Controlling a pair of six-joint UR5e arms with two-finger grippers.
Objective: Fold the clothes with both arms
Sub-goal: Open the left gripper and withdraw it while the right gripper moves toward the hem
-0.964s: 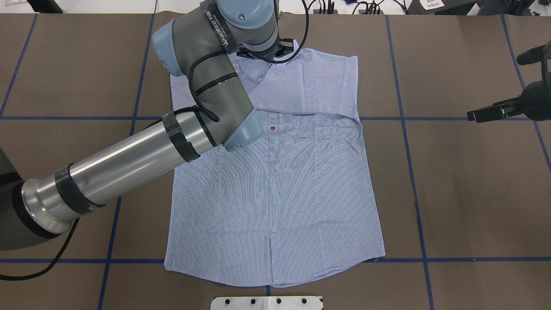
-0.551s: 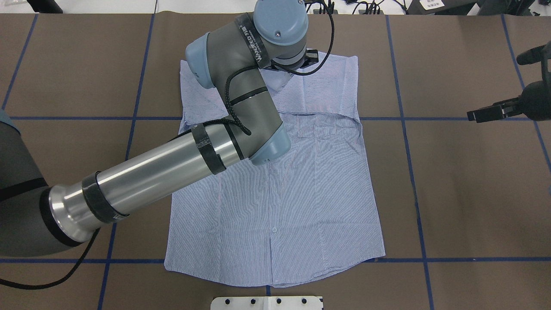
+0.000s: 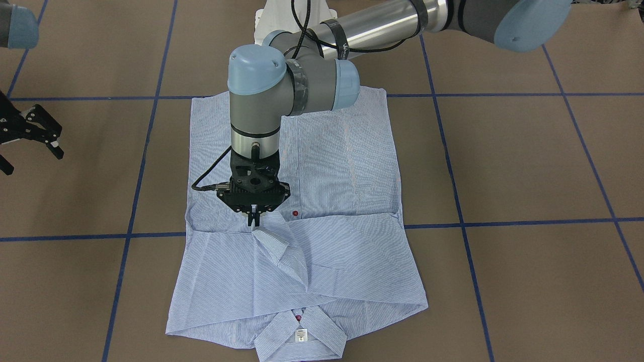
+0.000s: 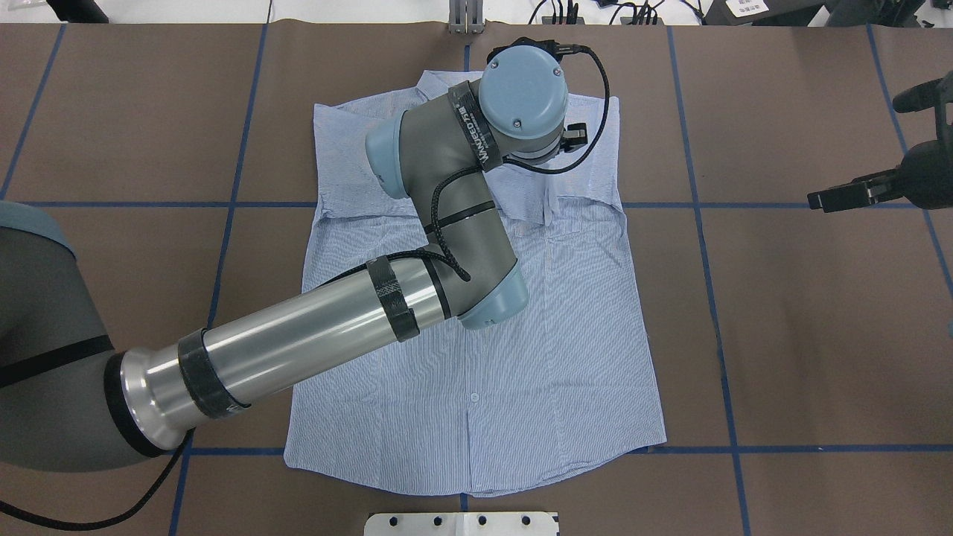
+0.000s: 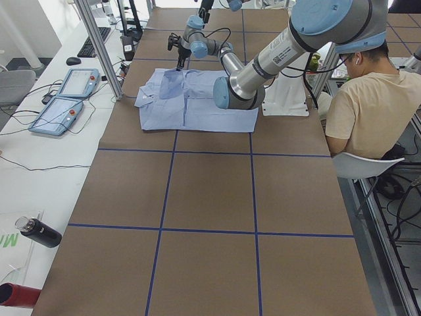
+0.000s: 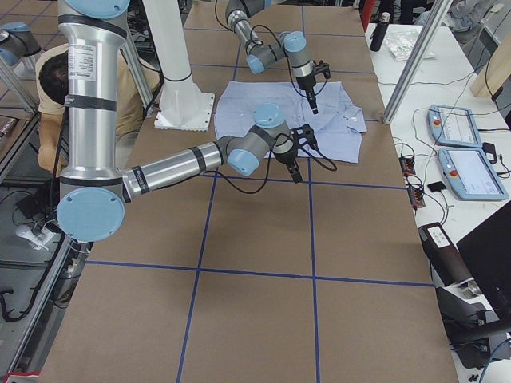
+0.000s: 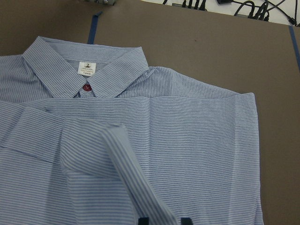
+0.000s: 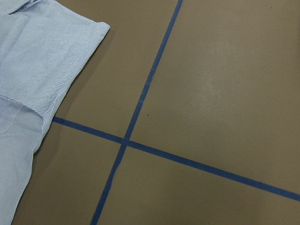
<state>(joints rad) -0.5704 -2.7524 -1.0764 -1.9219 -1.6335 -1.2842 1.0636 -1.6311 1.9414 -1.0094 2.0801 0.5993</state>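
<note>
Shirt (image 4: 521, 357) flat on table (image 4: 804, 335), frame centre; likely light, limp, sliding easily. Left jaws opening, releasing sleeve (image 3: 282, 251) cuff; right jaws spread, empty. You grip hems, seams, not mid-panel.

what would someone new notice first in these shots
The big light-blue striped shirt lies front up in the middle of the brown table, collar at the far edge. The left arm reaches across it, and the left gripper is letting go of the end of a sleeve folded over the chest. The right gripper hangs open off to the side, holding nothing.
</note>
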